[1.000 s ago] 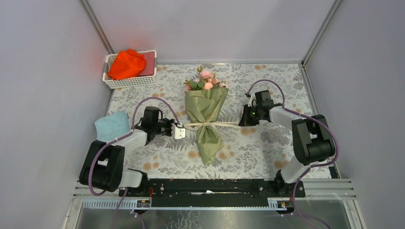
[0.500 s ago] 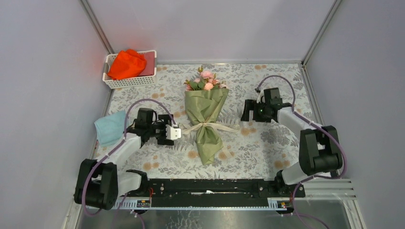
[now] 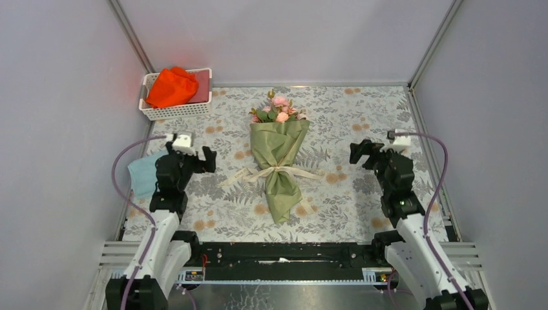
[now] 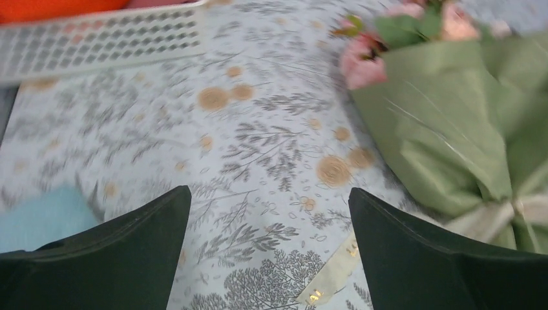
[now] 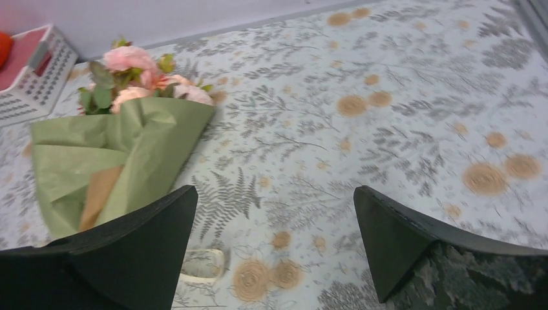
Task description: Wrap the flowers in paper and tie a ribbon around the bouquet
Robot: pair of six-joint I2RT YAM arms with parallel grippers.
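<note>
My left pincer [image 4: 269, 197] and right pincer [image 5: 274, 194] hung fully spread and empty, left and right of the bouquet [image 3: 278, 132], its ribbon [image 3: 278, 172] knotted, seemingly holding the paper [image 3: 284, 190] shut.

A white perforated plastic basket [image 3: 176, 111] at the far left corner holds a crumpled orange-red cloth [image 3: 171, 86]. A light blue cloth [image 3: 142, 175] lies on the floral-printed grey tablecloth [image 3: 336, 208], by its left edge.
</note>
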